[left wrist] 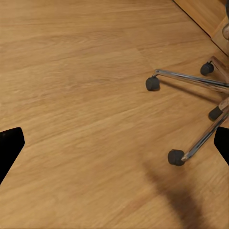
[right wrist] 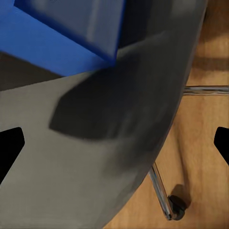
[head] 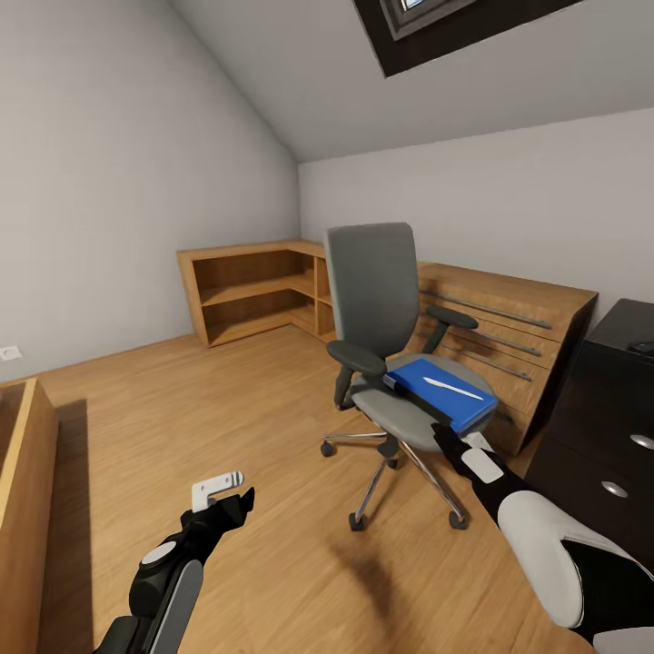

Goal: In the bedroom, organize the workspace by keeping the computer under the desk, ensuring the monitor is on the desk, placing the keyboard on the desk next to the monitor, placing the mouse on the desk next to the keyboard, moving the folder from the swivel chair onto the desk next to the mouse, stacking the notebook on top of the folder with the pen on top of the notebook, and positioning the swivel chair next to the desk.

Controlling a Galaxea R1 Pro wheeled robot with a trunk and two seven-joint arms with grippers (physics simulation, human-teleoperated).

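Observation:
The swivel chair [head: 377,309], grey with a chrome five-star base, stands in the middle of the room. A blue folder [head: 440,392] lies on its seat [head: 404,418] with a white pen [head: 451,388] on top. In the right wrist view the blue folder [right wrist: 43,47] shows its corner up close. My right gripper [head: 445,436] hovers at the seat's front edge just below the folder, open [right wrist: 114,148]. My left gripper [head: 234,505] is low over the floor, open and empty [left wrist: 114,148], with the chair's castors [left wrist: 152,83] ahead of it.
A wooden drawer unit [head: 509,336] stands behind the chair, and a black cabinet [head: 599,436] at the right. A wooden corner shelf [head: 254,291] lines the far wall. More wooden furniture [head: 23,509] is at the left edge. A small white piece [head: 216,488] shows by the left gripper.

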